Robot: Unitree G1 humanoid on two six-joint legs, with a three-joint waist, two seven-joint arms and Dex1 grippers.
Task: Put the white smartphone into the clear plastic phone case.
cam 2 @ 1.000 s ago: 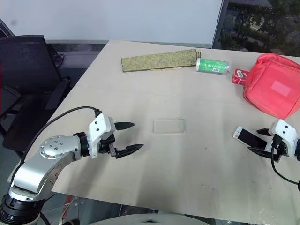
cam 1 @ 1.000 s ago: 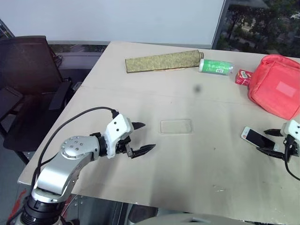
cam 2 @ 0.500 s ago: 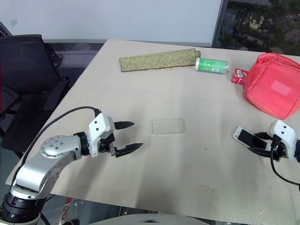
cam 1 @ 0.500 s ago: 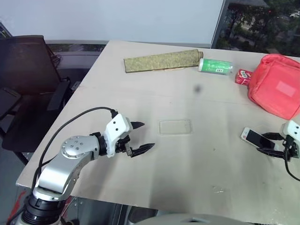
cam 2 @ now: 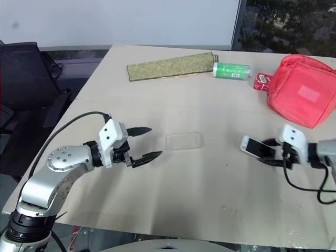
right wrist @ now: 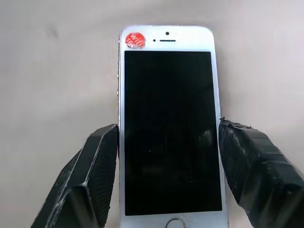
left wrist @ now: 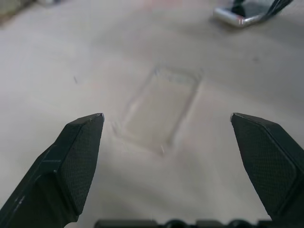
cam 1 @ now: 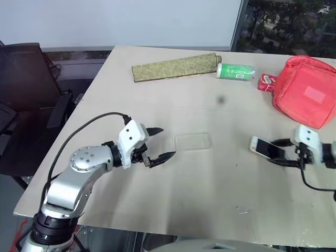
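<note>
Carried leftward, white smartphone (right wrist: 167,126) shows dark screen, red sticker

The left arm (cam 1: 73,181) is showing a silver-grey metal shell with rounded segments, and a round joint cap carrying several small dark screws in a ring. A black cable is looping from the lower part of the arm up to the wrist. The wrist block is white and boxy, and a black collar is sitting between it and the silver part. The left claw (cam 1: 159,145) is having two black, slim, pointed fingers (left wrist: 78,161) with a fine dotted texture on the inner faces. The right claw (cam 2: 268,152) is also black, behind a white wrist block, with a thin black cable hanging from it.
</note>
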